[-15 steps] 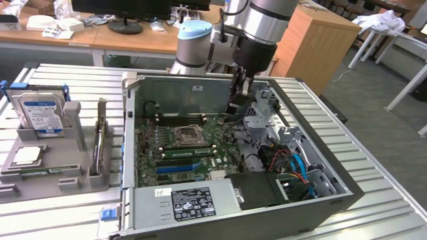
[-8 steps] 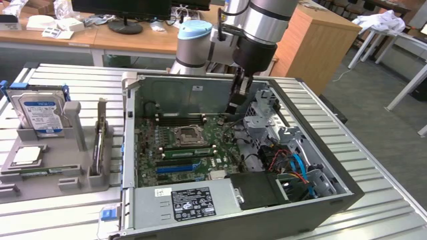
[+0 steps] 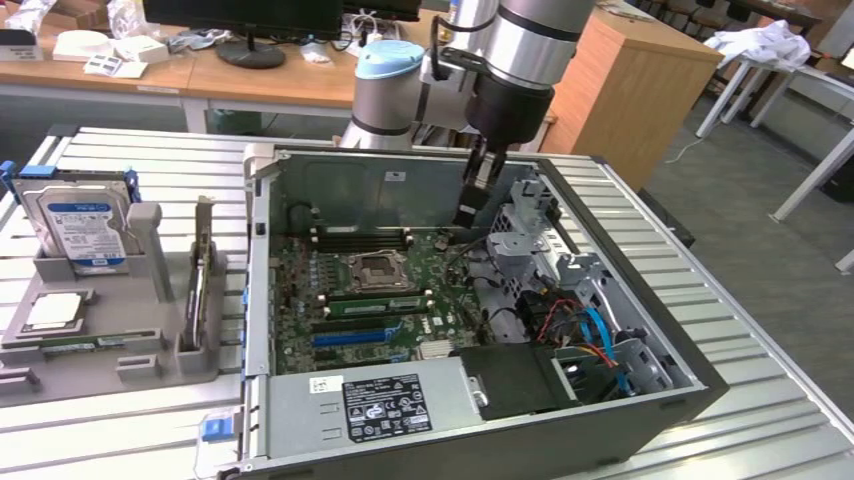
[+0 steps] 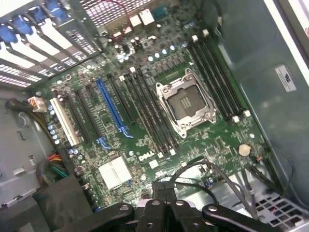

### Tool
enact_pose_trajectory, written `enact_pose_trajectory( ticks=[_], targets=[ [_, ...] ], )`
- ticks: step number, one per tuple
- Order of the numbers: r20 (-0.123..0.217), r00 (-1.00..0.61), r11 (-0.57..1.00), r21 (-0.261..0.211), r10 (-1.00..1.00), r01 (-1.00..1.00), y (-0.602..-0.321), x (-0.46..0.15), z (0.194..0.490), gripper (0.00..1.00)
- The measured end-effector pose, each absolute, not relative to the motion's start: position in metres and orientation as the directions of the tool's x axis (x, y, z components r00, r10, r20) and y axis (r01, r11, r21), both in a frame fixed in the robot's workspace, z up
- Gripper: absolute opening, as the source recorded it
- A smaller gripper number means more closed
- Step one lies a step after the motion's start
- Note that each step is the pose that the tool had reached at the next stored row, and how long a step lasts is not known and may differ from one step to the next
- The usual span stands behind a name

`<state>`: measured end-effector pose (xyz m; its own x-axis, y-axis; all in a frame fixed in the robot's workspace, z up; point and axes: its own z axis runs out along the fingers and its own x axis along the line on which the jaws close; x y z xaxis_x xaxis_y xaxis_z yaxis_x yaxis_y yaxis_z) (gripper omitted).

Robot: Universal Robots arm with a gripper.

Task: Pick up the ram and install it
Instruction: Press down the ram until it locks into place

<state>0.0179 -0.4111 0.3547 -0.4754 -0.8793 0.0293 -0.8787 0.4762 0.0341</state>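
One ram (image 3: pixel 67 347): a thin green stick, lying flat in the front groove of the grey moulded tray (image 3: pixel 147 365) on the ribbed metal tabletop (image 3: pixel 120 150), at the exterior view's left and well apart from the arm. I can't make out its chips.

One gripper (image 3: pixel 470 213): black, hanging inside the open computer case (image 3: pixel 627 400) over the far edge of the board. I read the jaws as closed together with nothing between them.

One motherboard (image 4: pixel 145 145): green, matt, crowded with small round capacitors. I can read "DELL" printed in white near its lower edge. Its square CPU socket (image 4: pixel 186 104) has a silver frame, with long black memory slots (image 4: pixel 149 116) running along both sides, all bare but one, which holds a green stick.

One blue expansion slot (image 4: pixel 112 108), one white slot (image 4: pixel 63 123).

One hard drive (image 3: pixel 80 225): silver with a blue label, upright in the tray; I can't read its text.

One power supply (image 3: pixel 380 405): grey sheet metal, black label, print too small to read.
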Motion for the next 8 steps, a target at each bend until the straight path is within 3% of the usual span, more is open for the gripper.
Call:
enact_pose_trajectory(
  ticks=[8],
  targets=[
    [0.009, -0.529, 0.529, 0.016, -0.849, -0.848, -0.4110, 0.0179, 0.3546, 0.11]
  ],
)
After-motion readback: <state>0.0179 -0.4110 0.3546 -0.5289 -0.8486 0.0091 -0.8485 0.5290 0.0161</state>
